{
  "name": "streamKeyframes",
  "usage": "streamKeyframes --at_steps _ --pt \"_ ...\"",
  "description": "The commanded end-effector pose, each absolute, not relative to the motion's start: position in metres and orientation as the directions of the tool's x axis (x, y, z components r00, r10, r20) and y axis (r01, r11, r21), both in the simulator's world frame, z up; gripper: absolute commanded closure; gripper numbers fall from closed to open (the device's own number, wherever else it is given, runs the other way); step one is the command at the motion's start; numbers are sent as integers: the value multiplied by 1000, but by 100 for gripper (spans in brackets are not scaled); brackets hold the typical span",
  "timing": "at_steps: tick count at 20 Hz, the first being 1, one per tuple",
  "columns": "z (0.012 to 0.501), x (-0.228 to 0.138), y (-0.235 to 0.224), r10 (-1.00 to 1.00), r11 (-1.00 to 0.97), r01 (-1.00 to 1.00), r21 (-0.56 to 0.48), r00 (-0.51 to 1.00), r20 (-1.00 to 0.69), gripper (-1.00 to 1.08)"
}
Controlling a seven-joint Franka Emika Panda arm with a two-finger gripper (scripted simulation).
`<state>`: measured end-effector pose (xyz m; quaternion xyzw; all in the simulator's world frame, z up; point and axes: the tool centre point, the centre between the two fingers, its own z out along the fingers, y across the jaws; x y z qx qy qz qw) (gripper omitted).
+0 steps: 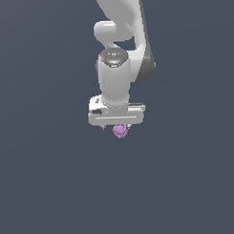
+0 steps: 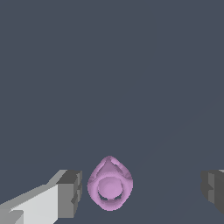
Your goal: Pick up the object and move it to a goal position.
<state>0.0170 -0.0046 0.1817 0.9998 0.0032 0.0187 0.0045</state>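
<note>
The object is a small lumpy pink-purple ball (image 1: 120, 131) lying on the dark grey floor. In the exterior view it peeks out just under the white gripper (image 1: 117, 126), which hangs straight down over it. In the wrist view the ball (image 2: 110, 184) lies between the two grey fingertips (image 2: 70, 193), nearer to one of them and apart from both. The gripper (image 2: 141, 190) is open, its jaws spread far wider than the ball. Nothing is held.
The white arm (image 1: 123, 47) rises from the gripper toward the top of the exterior view. The flat dark grey floor (image 1: 54, 178) spreads all around. No goal marker shows.
</note>
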Motion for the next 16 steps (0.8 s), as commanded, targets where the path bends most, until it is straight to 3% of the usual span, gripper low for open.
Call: streamKeyframes --at_steps 1,16 --pt "182 17 -5 6 -1000 6 9 999 37 -92" --pt "187 24 -21 -38 -999 -37 -11 998 56 -92"
